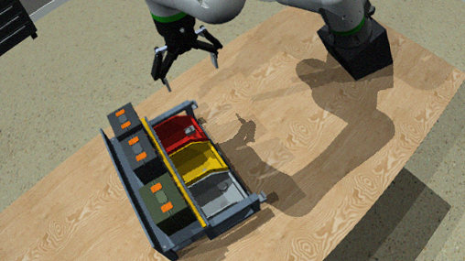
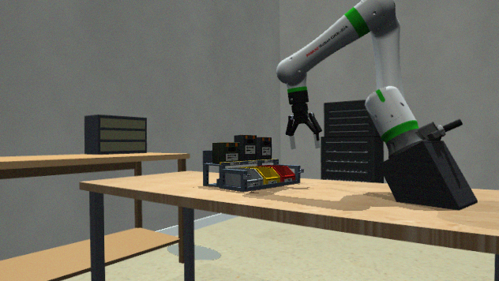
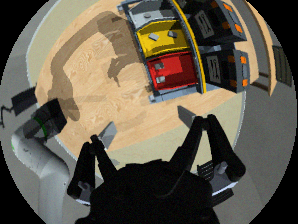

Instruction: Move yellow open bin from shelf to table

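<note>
The yellow open bin (image 1: 198, 161) sits in the middle of the shelf's front row, between a red bin (image 1: 179, 131) and a grey bin (image 1: 218, 193). It also shows in the side view (image 2: 268, 174) and in the wrist view (image 3: 161, 38), where small parts lie in it. The low blue-grey shelf (image 1: 178, 177) stands on the wooden table. My gripper (image 1: 189, 70) is open and empty. It hangs high above the table, past the red end of the shelf, fingers pointing down. It also shows in the side view (image 2: 303, 142) and the wrist view (image 3: 147, 128).
Three closed dark boxes with orange tabs (image 1: 144, 164) stand in the shelf's back row. The robot base (image 1: 356, 46) stands at the table's far right. A black drawer cabinet (image 2: 349, 140) and a second table (image 2: 91, 162) stand beyond the table.
</note>
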Controlling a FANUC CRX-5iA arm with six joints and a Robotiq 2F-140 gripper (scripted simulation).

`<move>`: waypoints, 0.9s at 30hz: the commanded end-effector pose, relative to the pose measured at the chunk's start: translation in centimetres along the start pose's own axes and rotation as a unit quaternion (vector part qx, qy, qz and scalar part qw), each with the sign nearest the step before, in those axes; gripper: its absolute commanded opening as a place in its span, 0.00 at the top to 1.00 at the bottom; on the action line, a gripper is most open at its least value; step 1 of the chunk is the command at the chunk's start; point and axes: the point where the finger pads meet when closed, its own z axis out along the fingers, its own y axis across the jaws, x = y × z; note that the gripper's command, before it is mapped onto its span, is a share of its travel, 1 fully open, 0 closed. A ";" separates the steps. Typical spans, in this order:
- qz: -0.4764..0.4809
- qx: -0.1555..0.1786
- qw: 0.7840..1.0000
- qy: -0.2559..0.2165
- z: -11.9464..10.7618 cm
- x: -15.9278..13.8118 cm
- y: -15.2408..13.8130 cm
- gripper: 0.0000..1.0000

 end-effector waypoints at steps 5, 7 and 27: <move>-0.020 -0.014 0.999 0.045 -0.1 3.0 0.5 0.00; -0.033 -0.024 0.996 0.074 -0.1 4.9 0.9 0.00; -0.033 -0.024 0.996 0.074 -0.3 9.8 1.8 0.00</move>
